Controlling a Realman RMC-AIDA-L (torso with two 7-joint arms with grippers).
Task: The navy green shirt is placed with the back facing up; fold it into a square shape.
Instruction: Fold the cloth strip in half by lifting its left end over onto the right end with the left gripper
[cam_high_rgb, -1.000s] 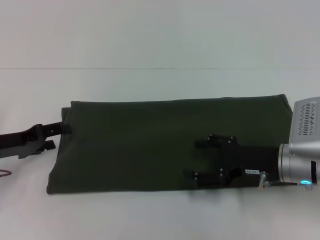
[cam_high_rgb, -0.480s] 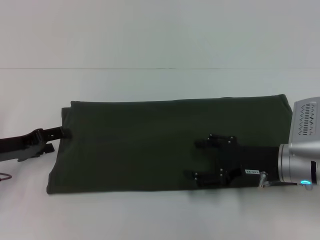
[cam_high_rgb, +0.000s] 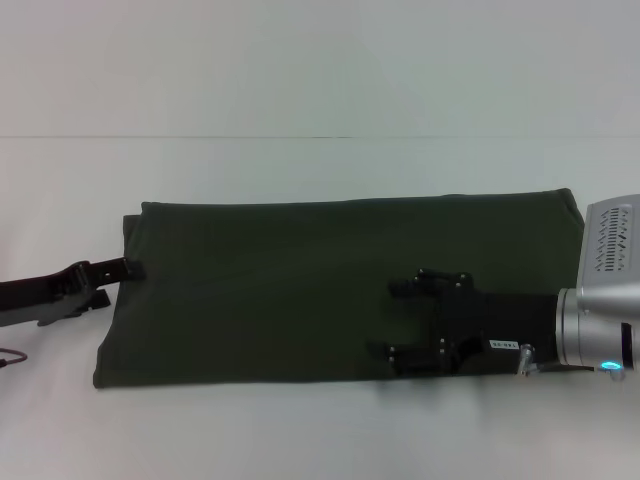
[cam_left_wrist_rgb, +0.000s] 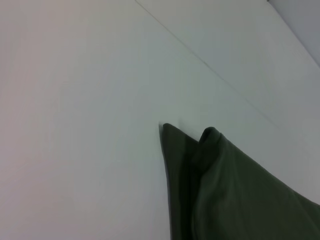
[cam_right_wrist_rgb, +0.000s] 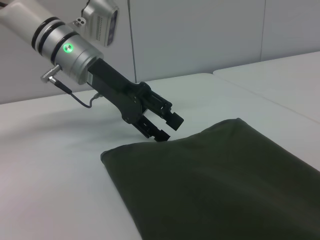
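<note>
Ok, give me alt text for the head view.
A dark green shirt lies folded into a long rectangle on a white table. The left tool sits at its left edge; the right tool hovers open over its right half.

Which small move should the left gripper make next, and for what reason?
Probably close on the cloth. The left gripper sits at the left edge of the navy green shirt, which lies as a long folded band on the white table; its open fingers do not yet pinch it. The right gripper hovers over the other half.
</note>
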